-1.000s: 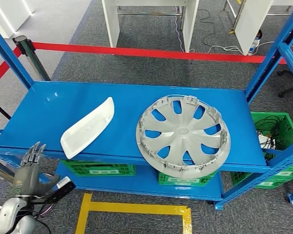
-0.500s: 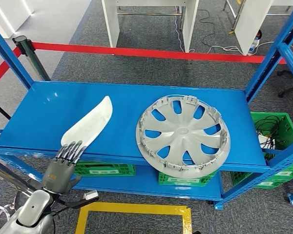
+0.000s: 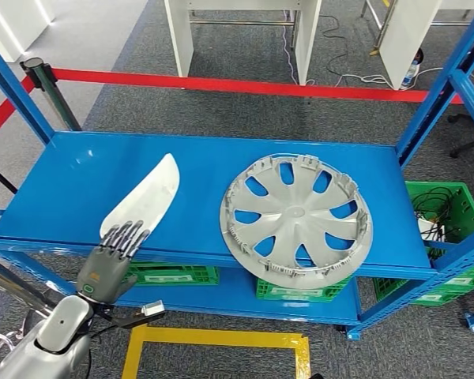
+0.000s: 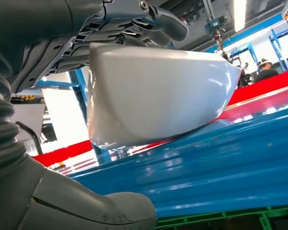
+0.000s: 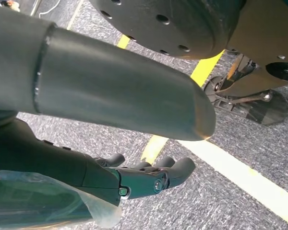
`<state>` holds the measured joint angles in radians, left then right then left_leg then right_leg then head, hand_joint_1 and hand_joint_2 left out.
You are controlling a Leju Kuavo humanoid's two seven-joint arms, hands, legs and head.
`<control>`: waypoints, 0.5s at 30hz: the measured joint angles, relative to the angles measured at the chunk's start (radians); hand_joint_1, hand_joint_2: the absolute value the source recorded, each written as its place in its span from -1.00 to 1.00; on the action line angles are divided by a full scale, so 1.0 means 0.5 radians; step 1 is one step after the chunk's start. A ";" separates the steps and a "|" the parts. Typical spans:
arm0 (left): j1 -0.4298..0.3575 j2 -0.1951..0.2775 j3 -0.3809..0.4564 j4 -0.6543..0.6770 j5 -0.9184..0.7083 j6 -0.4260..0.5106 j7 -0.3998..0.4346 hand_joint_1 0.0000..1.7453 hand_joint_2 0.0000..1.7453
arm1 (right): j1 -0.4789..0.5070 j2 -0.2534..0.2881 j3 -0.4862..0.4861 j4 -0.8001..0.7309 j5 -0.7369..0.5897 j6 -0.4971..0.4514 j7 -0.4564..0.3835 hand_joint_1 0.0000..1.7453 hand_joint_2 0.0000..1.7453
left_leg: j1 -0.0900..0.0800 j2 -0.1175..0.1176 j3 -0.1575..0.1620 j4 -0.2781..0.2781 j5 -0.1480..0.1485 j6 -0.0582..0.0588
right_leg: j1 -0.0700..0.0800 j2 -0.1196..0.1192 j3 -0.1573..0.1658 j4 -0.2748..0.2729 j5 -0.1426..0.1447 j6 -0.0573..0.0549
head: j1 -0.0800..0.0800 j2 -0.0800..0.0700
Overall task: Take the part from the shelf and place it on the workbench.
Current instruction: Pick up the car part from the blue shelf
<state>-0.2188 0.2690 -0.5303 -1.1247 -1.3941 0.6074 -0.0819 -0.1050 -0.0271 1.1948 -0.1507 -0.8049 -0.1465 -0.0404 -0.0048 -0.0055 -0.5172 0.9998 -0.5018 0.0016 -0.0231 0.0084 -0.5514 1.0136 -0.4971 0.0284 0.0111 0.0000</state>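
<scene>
A long white curved part (image 3: 145,197) lies on the left half of the blue shelf (image 3: 73,181), its near end at the front edge. My left hand (image 3: 107,260) reaches up from below that edge, with its fingers (image 3: 126,237) laid over the part's near end. In the left wrist view the dark fingers (image 4: 153,21) rest along one side of the white part (image 4: 153,96), and the thumb (image 4: 99,211) stays apart from it with blue shelf showing between. My right hand (image 5: 150,179) hangs over the floor with loosely extended fingers, holding nothing.
A grey wheel cover (image 3: 296,215) lies on the shelf's right half, overhanging the front edge. Green crates (image 3: 157,274) sit on the lower level, and another (image 3: 443,205) stands at the right. Blue uprights (image 3: 443,87) frame the shelf. Red tape (image 3: 223,83) runs behind it.
My left hand rose from below the shelf's left front corner and moved right onto the white part's near end. The part has tipped and turned slightly.
</scene>
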 joint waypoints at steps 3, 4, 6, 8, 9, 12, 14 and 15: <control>-0.011 -0.003 -0.011 0.012 0.006 0.013 0.022 -1.00 1.00 | 0.000 -0.003 0.012 0.000 0.001 0.000 0.000 -1.00 -1.00 | 0.000 0.000 0.000 0.000 0.000 0.000 | 0.000 0.000 0.000 0.000 0.000 0.000 | 0.000 0.000; -0.013 -0.003 -0.012 0.015 0.011 0.016 0.026 -1.00 1.00 | 0.001 -0.004 0.015 0.000 0.001 0.000 0.000 -1.00 -1.00 | 0.000 0.000 0.000 0.000 0.000 0.000 | 0.000 0.000 0.000 0.000 0.000 0.000 | 0.000 0.000; -0.014 -0.002 -0.013 0.019 0.022 0.023 0.031 -1.00 1.00 | 0.001 -0.006 0.018 0.000 0.001 0.000 0.000 -1.00 -1.00 | 0.000 0.000 0.000 0.000 0.000 0.000 | 0.000 0.000 0.000 0.000 0.000 0.000 | 0.000 0.000; -0.014 0.001 -0.012 0.023 0.034 0.030 0.033 -1.00 1.00 | 0.001 -0.007 0.019 0.000 0.001 0.000 0.000 -1.00 -1.00 | 0.000 0.000 -0.001 0.000 0.000 0.000 | 0.000 0.000 0.000 0.000 0.000 0.000 | 0.000 0.000; -0.014 0.002 -0.009 0.026 0.042 0.033 0.035 -1.00 1.00 | 0.001 -0.007 0.021 0.000 0.001 0.000 0.000 -1.00 -1.00 | 0.000 0.000 -0.001 0.000 0.000 0.000 | 0.000 0.000 0.000 0.000 0.000 0.000 | 0.000 0.000; -0.013 0.008 -0.001 0.038 0.063 0.038 0.042 -1.00 1.00 | 0.001 -0.008 0.027 0.000 0.001 -0.001 0.000 -1.00 -1.00 | 0.000 0.000 -0.001 0.000 0.000 0.000 | 0.000 0.000 0.000 0.000 0.000 0.000 | 0.000 0.000; -0.013 0.010 0.002 0.049 0.068 0.042 0.047 -1.00 1.00 | 0.001 -0.008 0.029 0.000 0.002 -0.001 0.000 -1.00 -1.00 | 0.000 0.000 -0.001 0.000 0.000 0.000 | 0.000 0.000 0.000 0.000 0.000 0.000 | 0.000 0.000; -0.013 0.010 0.003 0.056 0.073 0.047 0.047 -1.00 1.00 | 0.001 -0.008 0.030 0.000 0.002 -0.001 0.000 -1.00 -1.00 | 0.000 0.000 -0.001 0.000 0.000 0.000 | 0.000 0.000 0.000 0.000 0.000 0.000 | 0.000 0.000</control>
<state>-0.2253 0.2739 -0.5287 -1.0964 -1.3574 0.6308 -0.0582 -0.1044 -0.0310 1.2098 -0.1508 -0.8042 -0.1468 -0.0404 -0.0048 -0.0056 -0.5175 0.9999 -0.5018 0.0017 -0.0231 0.0082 -0.5514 1.0137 -0.4971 0.0284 0.0111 0.0000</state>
